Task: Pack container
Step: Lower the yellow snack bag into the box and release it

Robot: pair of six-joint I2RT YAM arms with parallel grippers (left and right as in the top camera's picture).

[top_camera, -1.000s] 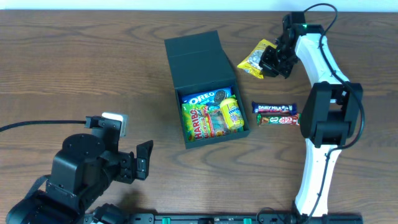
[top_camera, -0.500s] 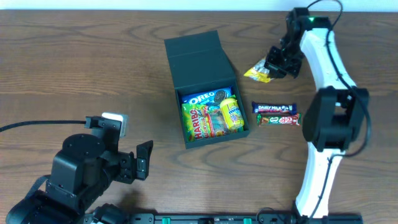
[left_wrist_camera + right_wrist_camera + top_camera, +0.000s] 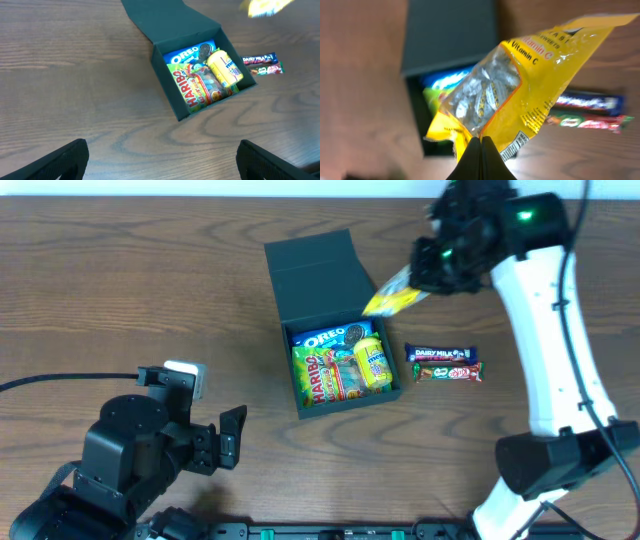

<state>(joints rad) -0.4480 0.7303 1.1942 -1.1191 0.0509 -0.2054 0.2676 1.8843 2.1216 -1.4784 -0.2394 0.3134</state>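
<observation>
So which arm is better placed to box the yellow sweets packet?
Right: the right gripper is shut on the yellow sweets packet, held at the edge of the open box; the left gripper is open, empty and farther away.

A brown wooden table (image 3: 120,270) with grain running left to right fills nearly every view. Along the top edge of the overhead view, a narrow pale strip (image 3: 250,186) shows beyond its far side. Light falls soft and even across the wood.
</observation>
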